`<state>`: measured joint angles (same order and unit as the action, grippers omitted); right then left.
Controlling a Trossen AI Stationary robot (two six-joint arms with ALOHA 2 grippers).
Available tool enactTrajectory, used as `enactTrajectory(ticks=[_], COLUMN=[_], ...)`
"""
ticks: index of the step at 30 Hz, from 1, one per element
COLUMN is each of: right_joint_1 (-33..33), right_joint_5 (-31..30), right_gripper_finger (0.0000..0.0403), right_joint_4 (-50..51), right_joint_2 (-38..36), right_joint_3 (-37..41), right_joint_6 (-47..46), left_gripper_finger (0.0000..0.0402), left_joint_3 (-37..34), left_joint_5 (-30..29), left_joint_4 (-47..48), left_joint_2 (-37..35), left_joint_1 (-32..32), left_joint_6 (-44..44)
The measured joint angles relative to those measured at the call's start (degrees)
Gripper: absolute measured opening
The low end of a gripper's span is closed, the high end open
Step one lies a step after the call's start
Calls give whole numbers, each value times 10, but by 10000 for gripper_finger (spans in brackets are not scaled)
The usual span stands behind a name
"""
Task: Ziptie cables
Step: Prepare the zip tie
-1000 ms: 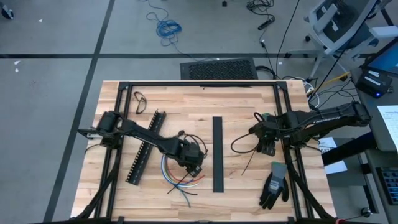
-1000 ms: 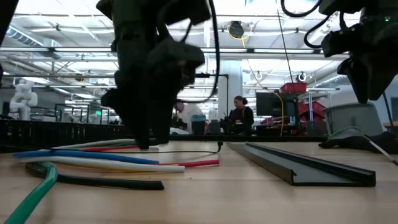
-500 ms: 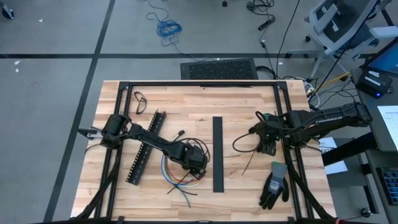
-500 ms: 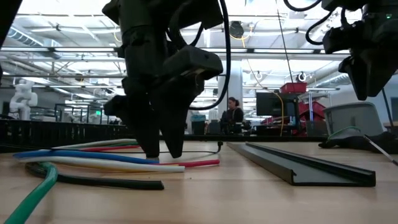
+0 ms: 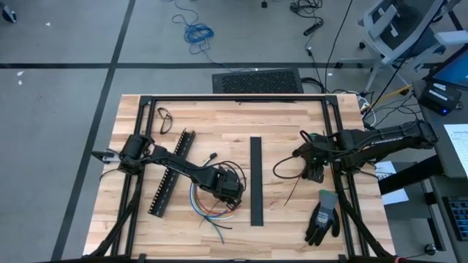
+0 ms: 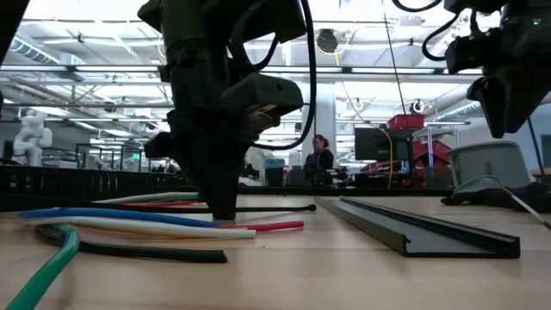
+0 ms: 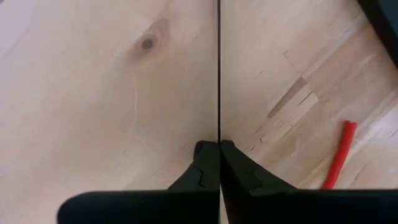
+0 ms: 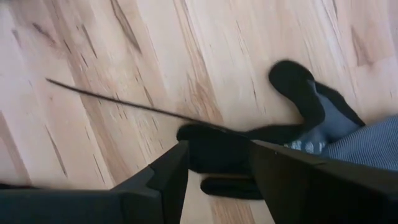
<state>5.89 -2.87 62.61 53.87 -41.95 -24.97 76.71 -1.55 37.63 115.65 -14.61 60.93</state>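
Pinching a thin black zip tie (image 7: 218, 68) — left gripper (image 7: 219, 155); right gripper's (image 8: 217, 163) jaws apart.

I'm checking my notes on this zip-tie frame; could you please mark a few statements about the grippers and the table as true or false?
1. The left gripper is shut on a thin black zip tie. True.
2. The cables lie near the table's far edge. False: they lie near its front edge, beside the left gripper.
3. A glove lies on the table's right side. True.
4. The right gripper is clamped on the long black channel. False: it is open, apart from the channel, above the glove.
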Motion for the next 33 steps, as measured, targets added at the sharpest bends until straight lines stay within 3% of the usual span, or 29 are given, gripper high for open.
enactTrajectory(ticks=[5,13,17,22,25,27,29,33], right_joint_1=[1,1,1,-5,-17,-22,-22,-25], right_joint_5=[-34,-47,-58,-169,-197,-195,-191,-136], right_gripper_finger=[162,162,162,162,162,162,162,162], right_joint_4=[-80,-421,-662,-1079,-1251,-1277,-1264,-1232], right_joint_2=[-5,-51,-55,-13,22,42,60,97], right_joint_3=[0,68,169,315,342,331,302,227], right_joint_6=[-50,-85,-136,-208,-204,-189,-166,-104], left_gripper_finger=[1,1,0,0,0,0,0,0], left_joint_3=[-3,-3,-4,-3,-17,-40,-67,-110], left_joint_5=[-6,-111,-152,-234,-275,-267,-221,-174], left_joint_4=[2,5,-7,-34,-113,-196,-284,-387], left_joint_2=[-22,-122,-183,-259,-290,-299,-297,-289], left_joint_1=[1,19,28,25,23,28,39,61], left_joint_6=[1,-41,-77,-159,-230,-272,-285,-283])
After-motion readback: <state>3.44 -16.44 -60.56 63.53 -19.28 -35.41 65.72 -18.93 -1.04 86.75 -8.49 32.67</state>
